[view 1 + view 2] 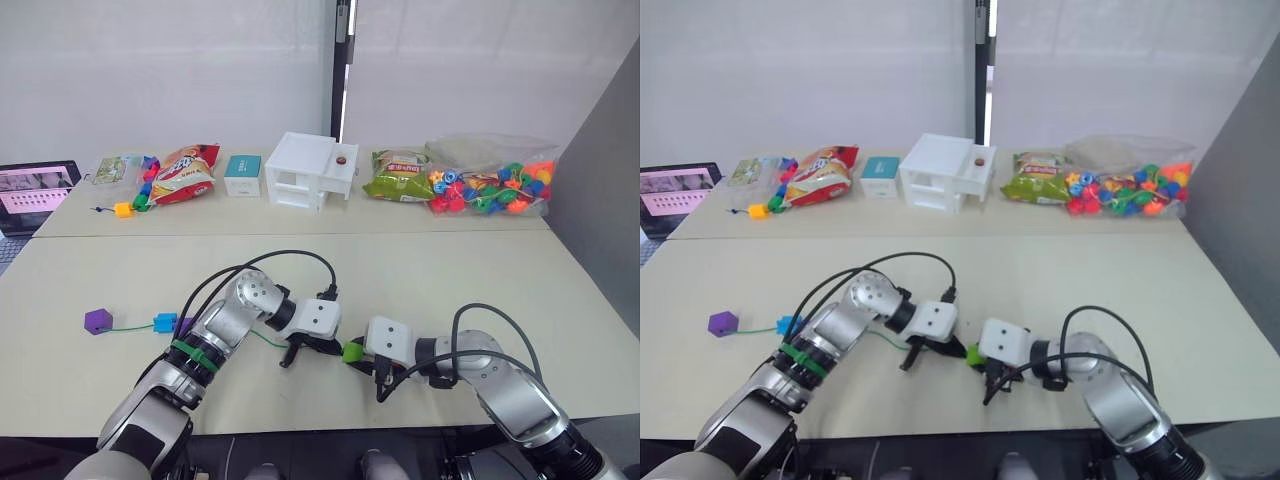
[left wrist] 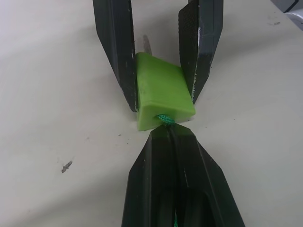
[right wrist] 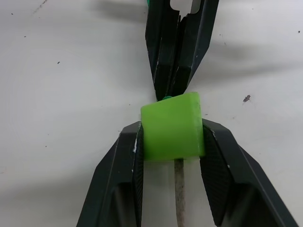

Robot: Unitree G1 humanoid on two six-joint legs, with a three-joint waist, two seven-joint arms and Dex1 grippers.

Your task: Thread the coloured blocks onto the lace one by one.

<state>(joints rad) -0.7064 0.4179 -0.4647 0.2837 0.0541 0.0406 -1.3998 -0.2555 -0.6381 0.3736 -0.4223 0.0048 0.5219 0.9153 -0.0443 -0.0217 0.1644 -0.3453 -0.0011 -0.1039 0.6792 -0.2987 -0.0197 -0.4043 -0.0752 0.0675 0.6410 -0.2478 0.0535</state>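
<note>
A light green block point(image 3: 171, 132) is pinched between the fingers of my right gripper point(image 3: 171, 127), just above the tabletop. My left gripper point(image 2: 165, 130) is shut on the green lace point(image 2: 164, 119) right where it enters the block's hole. The lace's grey tip point(image 3: 179, 189) sticks out of the block's other side, between the right fingers point(image 2: 118, 52). In the head views the two grippers meet at the block point(image 1: 352, 351) near the table's front. The lace point(image 1: 130, 326) trails left to a blue block point(image 1: 165, 322) and a purple block point(image 1: 98, 320). Another purple block point(image 1: 183, 325) sits half hidden behind my left arm.
The back table holds snack bags point(image 1: 185, 172), a small teal box point(image 1: 242, 174), a white drawer box point(image 1: 308, 170), a bag of round beads point(image 1: 490, 185) and a yellow cube on a dark cord point(image 1: 122, 209). A laptop point(image 1: 35, 190) lies far left.
</note>
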